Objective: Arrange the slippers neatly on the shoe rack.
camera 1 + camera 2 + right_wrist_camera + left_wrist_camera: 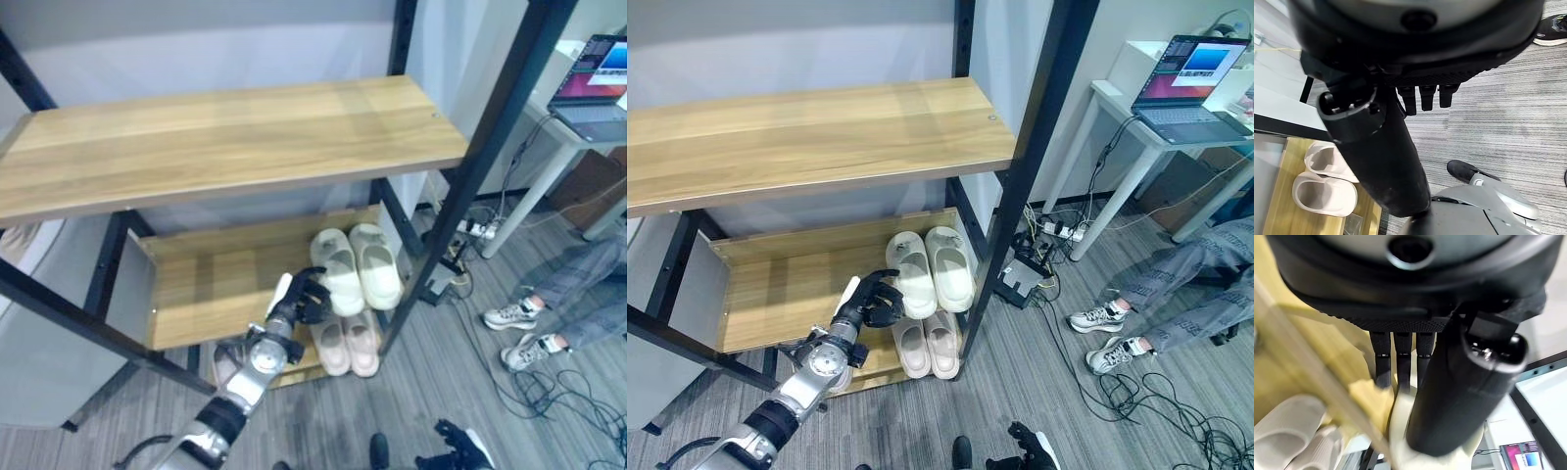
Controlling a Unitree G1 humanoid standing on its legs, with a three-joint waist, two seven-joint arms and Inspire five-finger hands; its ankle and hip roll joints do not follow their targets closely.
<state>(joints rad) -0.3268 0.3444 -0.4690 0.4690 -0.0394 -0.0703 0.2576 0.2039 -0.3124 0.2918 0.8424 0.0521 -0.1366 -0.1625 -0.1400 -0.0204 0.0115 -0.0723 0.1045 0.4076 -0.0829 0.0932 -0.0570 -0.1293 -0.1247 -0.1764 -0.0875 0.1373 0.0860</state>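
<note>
Pair of cream rubber slippers (360,264) side by side on the middle wooden shelf (216,284) of the black-framed shoe rack (495,127), toes toward 6 o'clock, at the shelf's 3 o'clock end. Left hand (306,297) at the pair's 8 o'clock, fingers (1400,362) and thumb opening beside the left cream slipper, not holding it. Pair of pale pink slippers (345,343) on the lowest shelf, directly at 6 o'clock of the cream pair, also side by side. Broad wooden top shelf (225,137) overhead. Right hand (1400,98) hanging over grey striped floor (1498,98), fingers short and bent inward, nothing between them. Open laptop (1185,83) on a white table (1117,108) at 2 o'clock; screen text too small to read. Seated person's legs in grey trousers and white trainers (1102,338) at 3 o'clock. No legible writing on the slippers.
</note>
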